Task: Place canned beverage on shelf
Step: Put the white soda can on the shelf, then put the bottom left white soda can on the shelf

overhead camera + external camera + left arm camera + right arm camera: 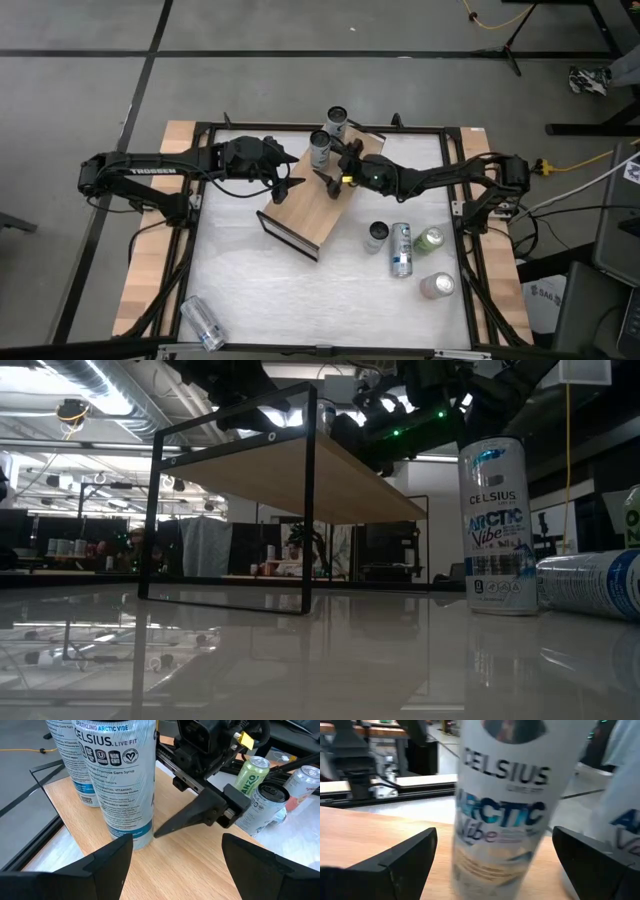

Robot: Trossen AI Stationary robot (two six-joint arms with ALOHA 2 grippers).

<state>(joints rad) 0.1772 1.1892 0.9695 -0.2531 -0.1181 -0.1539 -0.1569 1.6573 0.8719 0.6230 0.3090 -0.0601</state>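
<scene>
The shelf (300, 212), a light-wood board on a black frame, stands slantwise mid-table. Two blue-and-white Celsius cans stand upright by their bases on its far end: the nearer can (320, 148) (120, 780) (505, 805) and a second can (337, 122) (75, 765) behind it. My right gripper (335, 166) (495, 865) is open, a finger on either side of the nearer can with a gap to each. My left gripper (290, 176) (177, 862) hangs open over the board, just to the left of that can, with nothing between its fingers.
On the white table to the right of the shelf stand a dark-topped can (377, 236), a green can (430, 240) and a pink can (437, 286); another can (401, 250) lies among them. One can (203, 322) lies at the near left. The shelf's near half (295, 225) is bare wood.
</scene>
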